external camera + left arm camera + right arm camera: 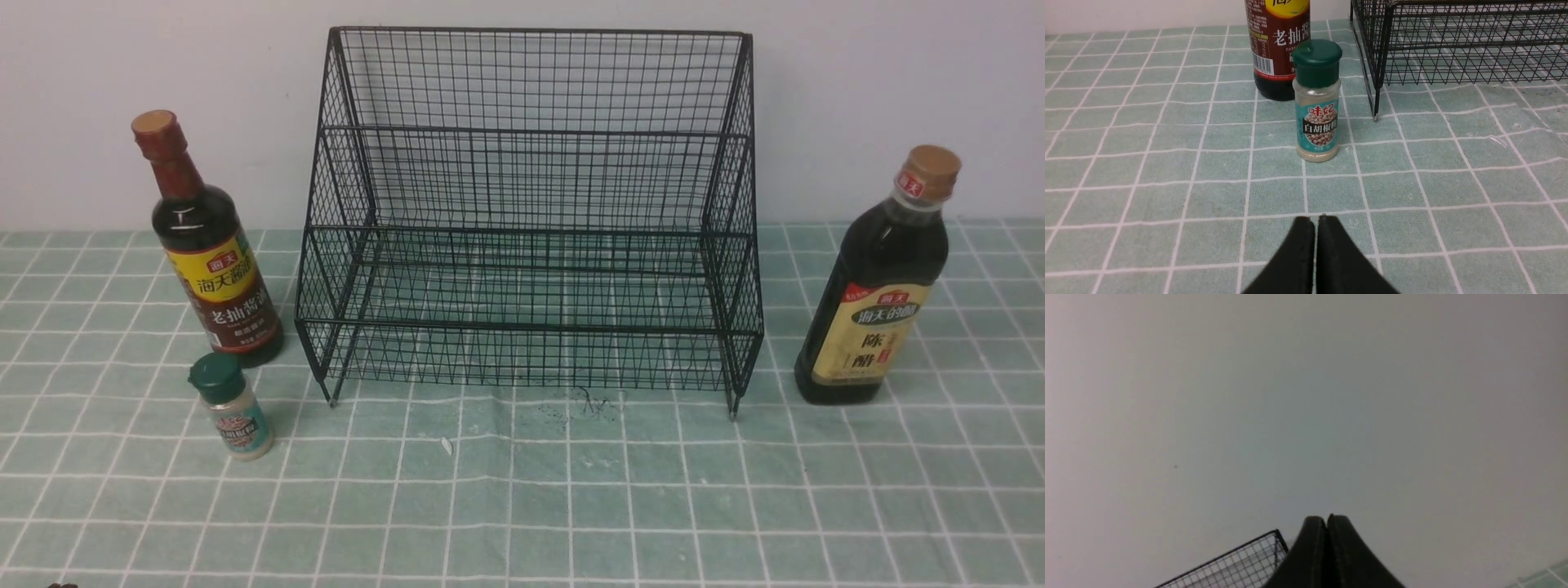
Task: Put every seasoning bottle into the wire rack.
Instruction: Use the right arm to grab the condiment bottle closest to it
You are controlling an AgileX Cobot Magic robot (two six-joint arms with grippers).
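Note:
The black wire rack (531, 229) stands empty at the back centre of the table. Left of it is a tall dark bottle with a red neck and yellow-red label (208, 261), and a tiny green-capped shaker (233, 408) stands in front of that bottle. A tall dark bottle with a tan cap and beige label (878, 302) stands right of the rack. Neither gripper shows in the front view. My left gripper (1316, 218) is shut and empty, low over the cloth, a short way in front of the shaker (1318, 106). My right gripper (1327, 517) is shut and empty, pointing at the wall beside the rack's top corner (1265, 543).
A green cloth with a white grid (522, 506) covers the table, with a small white scrap (446, 445) and dark specks (588, 404) in front of the rack. A pale wall (122, 65) rises close behind the rack.

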